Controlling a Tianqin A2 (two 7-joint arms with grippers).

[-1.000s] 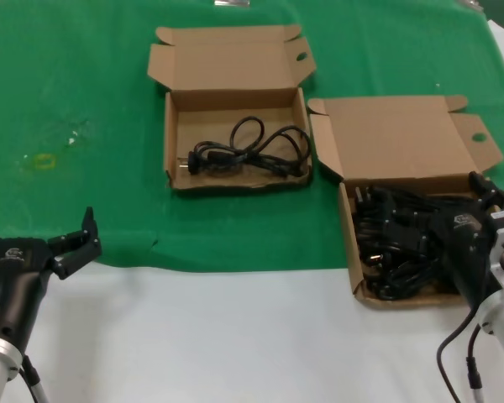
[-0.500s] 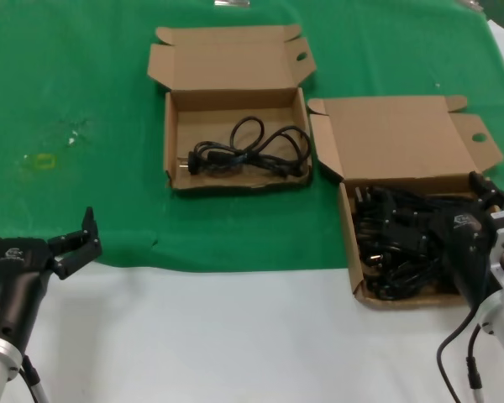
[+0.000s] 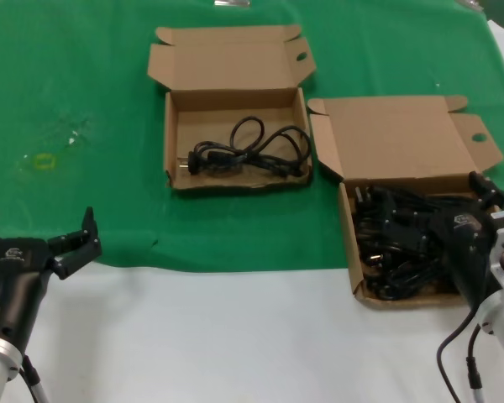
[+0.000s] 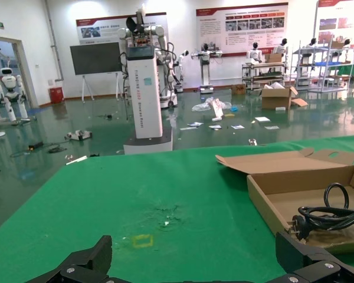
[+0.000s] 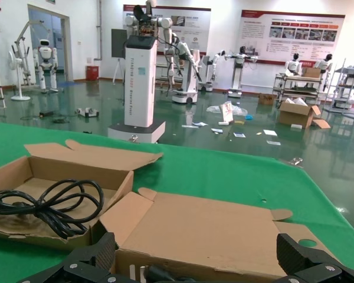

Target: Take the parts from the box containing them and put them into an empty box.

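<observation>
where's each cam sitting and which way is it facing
Head view: on the robot's head, looking forward and down at the green cloth, both boxes and both arms; left gripper low left, right gripper over the box of cords.
Left wrist view: on the left wrist, facing across the cloth toward a hall; its open fingertips show.
Right wrist view: on the right wrist, facing the hall; its open fingertips show.
Shared: all three show the single-cord box.

Right tool [image 3: 487, 195] over cord-filled box [image 3: 357, 277], one cord [image 3: 244, 155] in far box [image 3: 172, 143]
</observation>
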